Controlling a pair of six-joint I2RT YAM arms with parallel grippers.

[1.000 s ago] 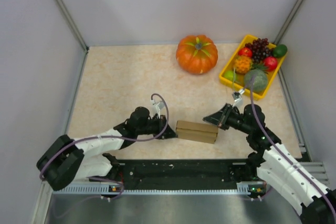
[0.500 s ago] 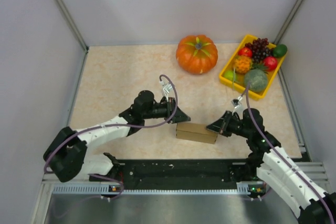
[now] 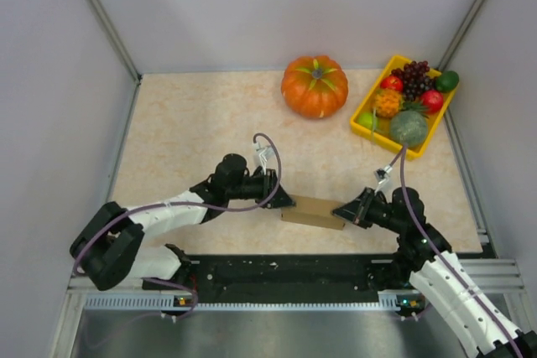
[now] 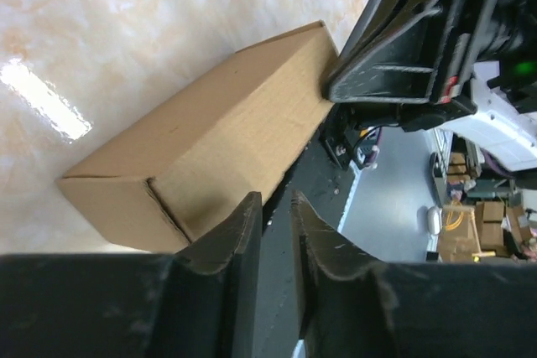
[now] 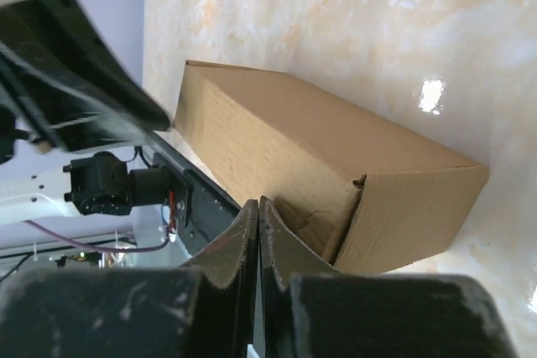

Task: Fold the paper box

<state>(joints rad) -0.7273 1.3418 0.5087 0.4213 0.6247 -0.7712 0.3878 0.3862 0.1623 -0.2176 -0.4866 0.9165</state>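
The paper box [image 3: 312,212], a small closed brown cardboard box, lies on the table near the front edge between both arms. My left gripper [image 3: 285,201] sits at its left end, jaws a narrow gap apart with nothing between them. In the left wrist view the box [image 4: 201,136] lies just beyond my left gripper [image 4: 275,203]. My right gripper [image 3: 342,210] is shut and presses its tips against the right end. In the right wrist view the right gripper [image 5: 258,204] rests on the box [image 5: 319,144] near its end flap.
An orange pumpkin [image 3: 315,85] stands at the back centre. A yellow fruit tray [image 3: 370,96] with several fruits sits at the back right. The black base rail [image 3: 285,272] runs just in front of the box. Walls close in on the left and right.
My left gripper lifted off the box's left end, swung toward the back, then came down at that end with its jaws slightly parted. My right gripper moved nearer the front edge, staying shut.
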